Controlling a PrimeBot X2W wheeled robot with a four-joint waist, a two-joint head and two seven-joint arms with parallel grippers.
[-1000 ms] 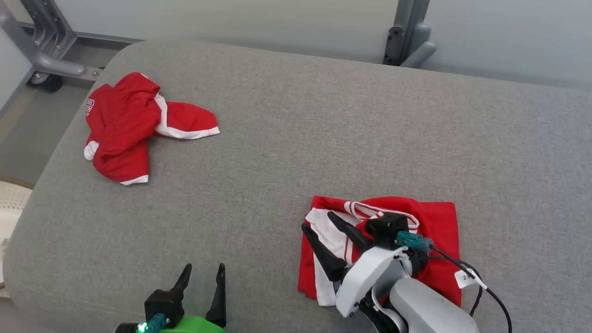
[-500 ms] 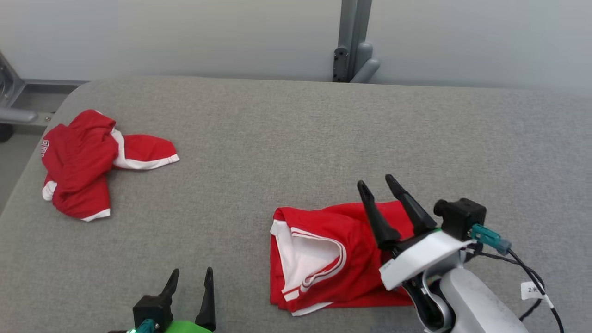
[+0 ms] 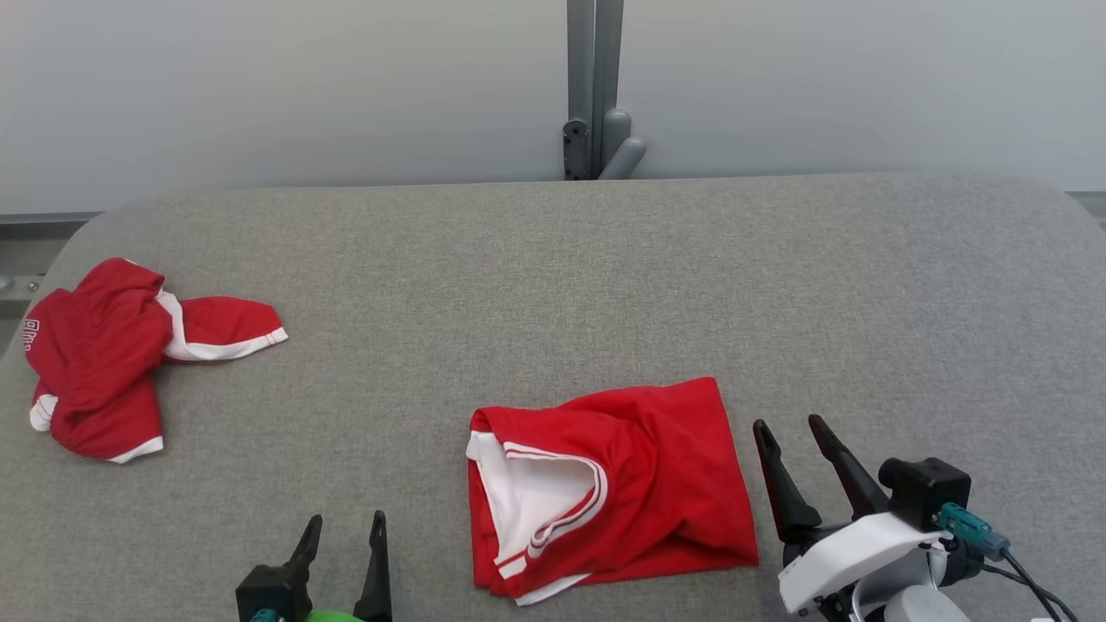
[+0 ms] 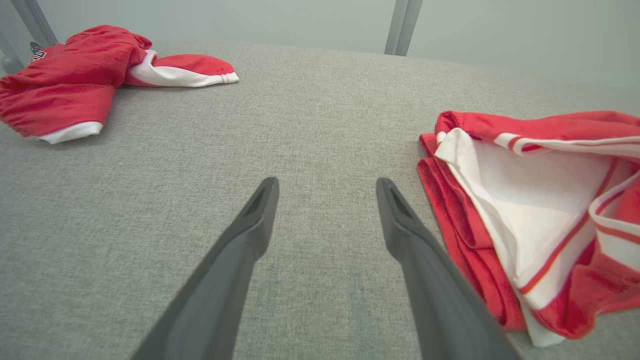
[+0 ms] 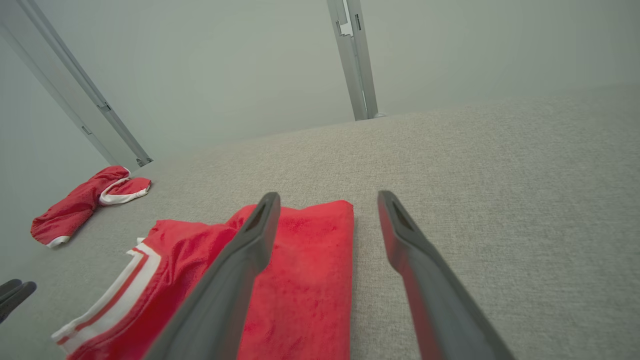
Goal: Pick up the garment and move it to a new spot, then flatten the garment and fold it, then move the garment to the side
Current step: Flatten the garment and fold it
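Folded garment (image 3: pixel 605 484) between my left end effector (image 3: pixel 346 518) and right end effector (image 3: pixel 786 423); both wide open, empty. Fold looks done; side move maybe pending.

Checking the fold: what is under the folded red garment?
The folded garment lies on the grey cushion; stacked red and white layers show at its edge. Anything beneath is covered.
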